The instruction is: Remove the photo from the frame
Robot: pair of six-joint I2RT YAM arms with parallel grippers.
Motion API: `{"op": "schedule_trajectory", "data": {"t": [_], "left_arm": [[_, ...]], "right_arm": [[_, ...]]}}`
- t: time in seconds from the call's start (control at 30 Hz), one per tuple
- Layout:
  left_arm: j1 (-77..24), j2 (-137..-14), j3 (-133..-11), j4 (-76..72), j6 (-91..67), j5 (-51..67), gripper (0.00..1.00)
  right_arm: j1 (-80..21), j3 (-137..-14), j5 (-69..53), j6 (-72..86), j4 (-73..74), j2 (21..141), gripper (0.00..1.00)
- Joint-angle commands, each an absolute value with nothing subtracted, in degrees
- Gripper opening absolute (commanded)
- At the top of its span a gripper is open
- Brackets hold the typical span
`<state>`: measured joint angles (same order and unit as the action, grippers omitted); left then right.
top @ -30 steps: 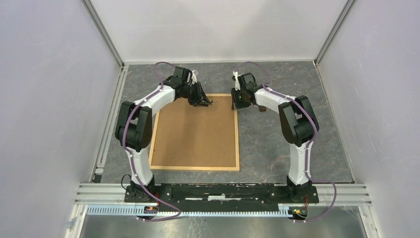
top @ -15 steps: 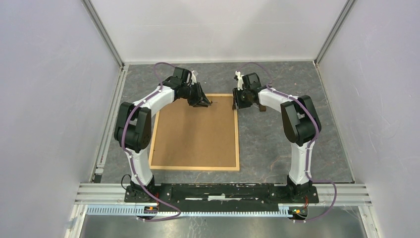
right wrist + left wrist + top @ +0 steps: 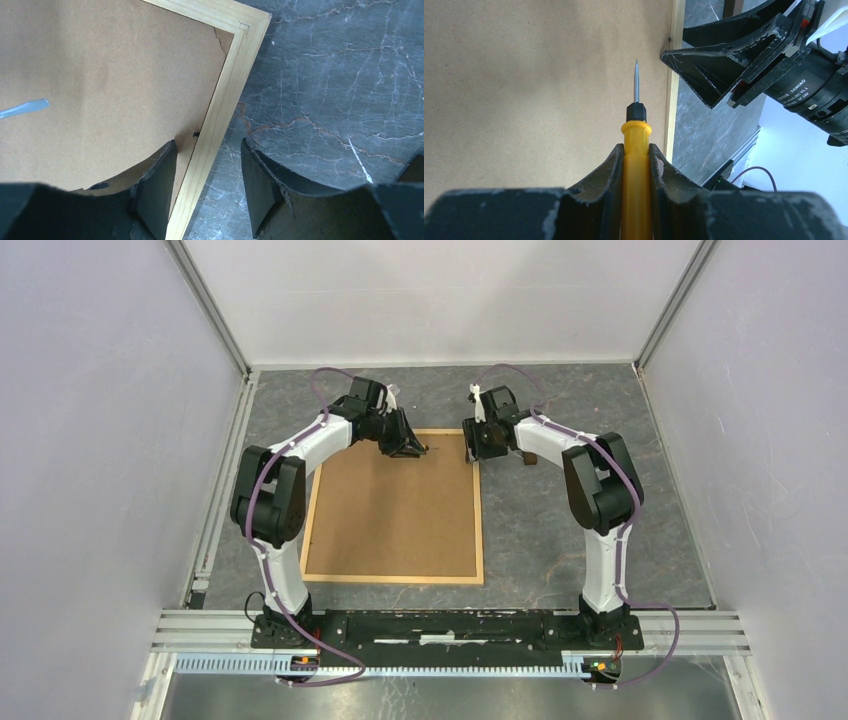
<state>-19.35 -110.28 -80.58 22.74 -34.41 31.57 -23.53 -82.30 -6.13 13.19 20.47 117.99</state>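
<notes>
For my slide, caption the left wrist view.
Left gripper holds a yellow screwdriver over the brown back of the frame.

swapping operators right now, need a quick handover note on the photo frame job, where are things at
Left end effector: shut on the yellow screwdriver, its tip in the air above the backing board, some way in from the rim.
Right end effector: open, astride the rim of the frame near a far corner.
Frame lies back side up; photo not visible.
Done: tool in hand, backing not yet out.
Left: free the backing, lift it, take out the photo.
</notes>
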Motion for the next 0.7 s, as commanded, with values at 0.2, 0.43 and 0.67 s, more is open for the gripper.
{"op": "schedule_trajectory", "data": {"t": [0.2, 0.43, 0.67], "left_arm": [[-19.23, -107.07, -79.85, 22.01, -31.17, 32.04, 0.02], [-19.26, -107.06, -79.63, 22.05, -31.03, 31.90, 0.02], [-19.19, -106.60, -79.01, 21.78, -30.89, 31.87, 0.02]], "right_arm": [[-23.71, -85.60, -4.99, 15.66, 21.52, 122.54, 0.52], [-22.72, -83.77, -2.88, 15.08, 22.16, 122.55, 0.34], [-20.81, -81.04, -5.86, 13.21, 22.64, 120.96, 0.00]]}}
